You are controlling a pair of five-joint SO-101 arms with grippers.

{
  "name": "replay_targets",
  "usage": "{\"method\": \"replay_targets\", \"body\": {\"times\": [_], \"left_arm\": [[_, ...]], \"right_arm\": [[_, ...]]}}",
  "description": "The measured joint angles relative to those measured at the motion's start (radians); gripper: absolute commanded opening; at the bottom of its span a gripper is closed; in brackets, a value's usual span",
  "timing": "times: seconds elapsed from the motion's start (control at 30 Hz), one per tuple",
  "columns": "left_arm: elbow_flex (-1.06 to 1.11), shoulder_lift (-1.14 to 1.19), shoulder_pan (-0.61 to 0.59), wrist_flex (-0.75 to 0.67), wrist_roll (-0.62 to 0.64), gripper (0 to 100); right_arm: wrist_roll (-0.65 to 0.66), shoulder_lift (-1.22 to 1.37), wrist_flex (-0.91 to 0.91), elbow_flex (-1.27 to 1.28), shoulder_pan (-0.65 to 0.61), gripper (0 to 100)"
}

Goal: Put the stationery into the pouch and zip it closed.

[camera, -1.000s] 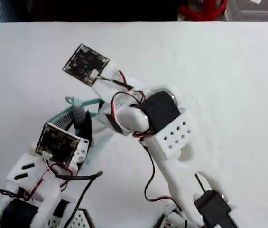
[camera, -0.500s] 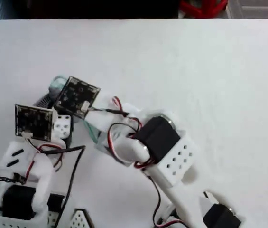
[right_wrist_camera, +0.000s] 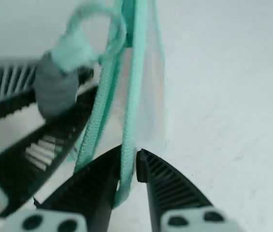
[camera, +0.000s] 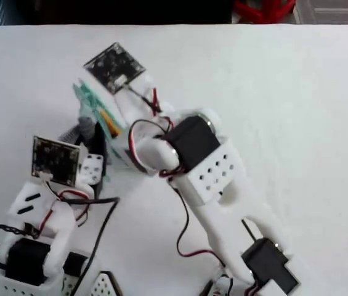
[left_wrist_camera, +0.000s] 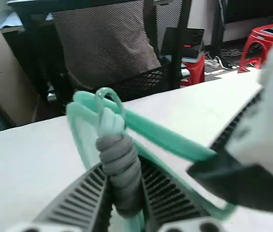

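**High view: pouch (camera: pixel 89 102) caught between our two arms on the left side of the table (camera: pixel 272 92)**

Our left gripper (left_wrist_camera: pixel 122 186) is clamped on the grey zipper pull (left_wrist_camera: pixel 119 154). A teal cord loop (left_wrist_camera: pixel 108 99) stands up from the top of the pull. Our right gripper (right_wrist_camera: pixel 129 157) has its jaws pinched together on the pouch's teal edge, just beside the left one. From above, the teal pouch lies between the two wrist cameras. An orange item (camera: pixel 108 121) shows through its side. We cannot tell whether the pouch touches the table or hangs clear of it.
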Motion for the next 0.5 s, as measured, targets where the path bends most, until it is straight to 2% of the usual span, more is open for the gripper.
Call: {"method": "replay_targets", "body": {"times": [0.37, 0.5], "left_arm": [[0.000, 0.000, 0.186, 0.078, 0.003, 2], [0.000, 0.000, 0.267, 0.097, 0.003, 2]], "right_arm": [[-0.035, 0.110, -0.199, -0.017, 0.118, 2.0], [-0.035, 0.135, -0.224, -0.021, 0.121, 2.0]]}}
